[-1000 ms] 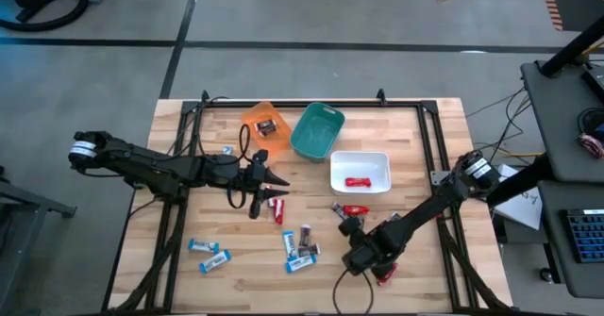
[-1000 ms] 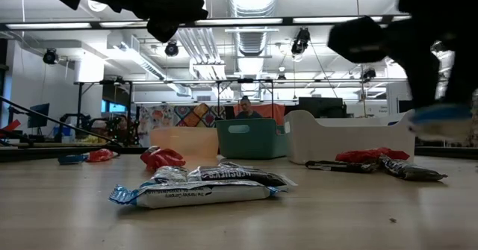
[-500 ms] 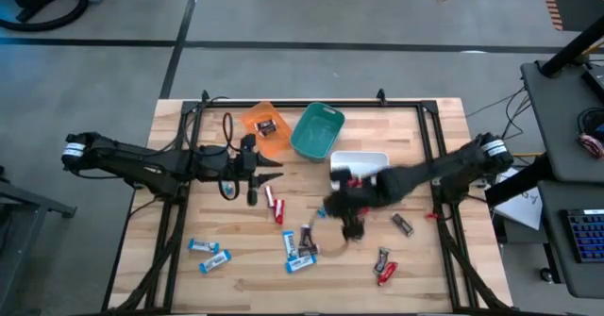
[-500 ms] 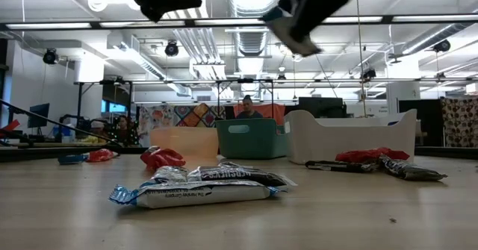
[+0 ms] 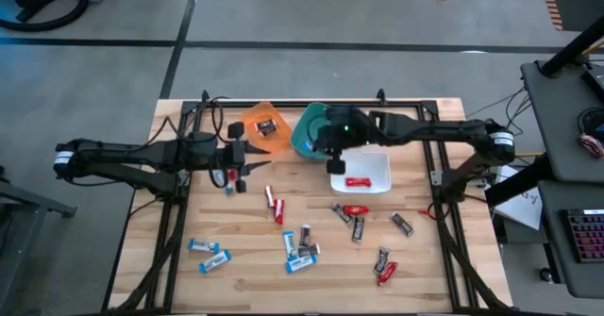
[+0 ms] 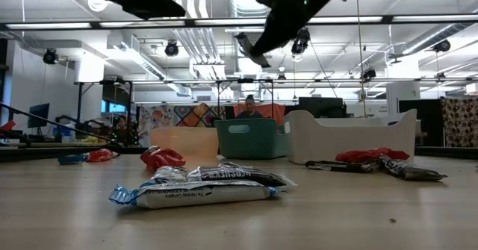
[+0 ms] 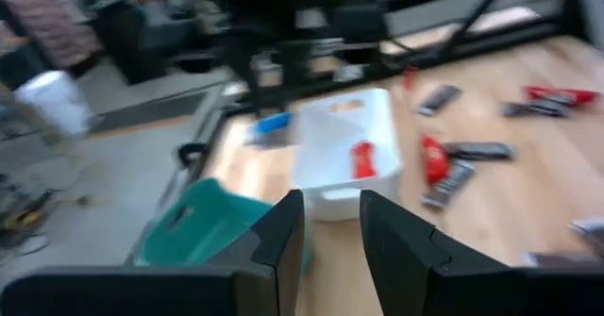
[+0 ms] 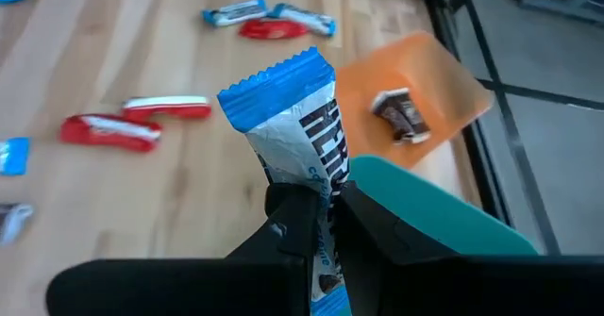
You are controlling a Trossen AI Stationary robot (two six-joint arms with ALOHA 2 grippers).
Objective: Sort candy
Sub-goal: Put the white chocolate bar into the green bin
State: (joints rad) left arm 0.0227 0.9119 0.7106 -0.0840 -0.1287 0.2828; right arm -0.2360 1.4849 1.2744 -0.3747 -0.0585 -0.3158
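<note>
The right tool point(image 8: 319, 224) is clamped on a light blue-and-white wrapped candy bar point(image 8: 291, 118) above the teal plastic bin point(image 5: 310, 137), seemingly its colour's home, while the left tool point(image 5: 243, 156), slightly apart and empty, hovers above the wooden bench point(image 5: 245, 241).

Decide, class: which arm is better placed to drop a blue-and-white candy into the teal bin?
Right. Its tool grips a blue-and-white candy directly over the teal bin. The left tool hangs beside the orange bin.
</note>
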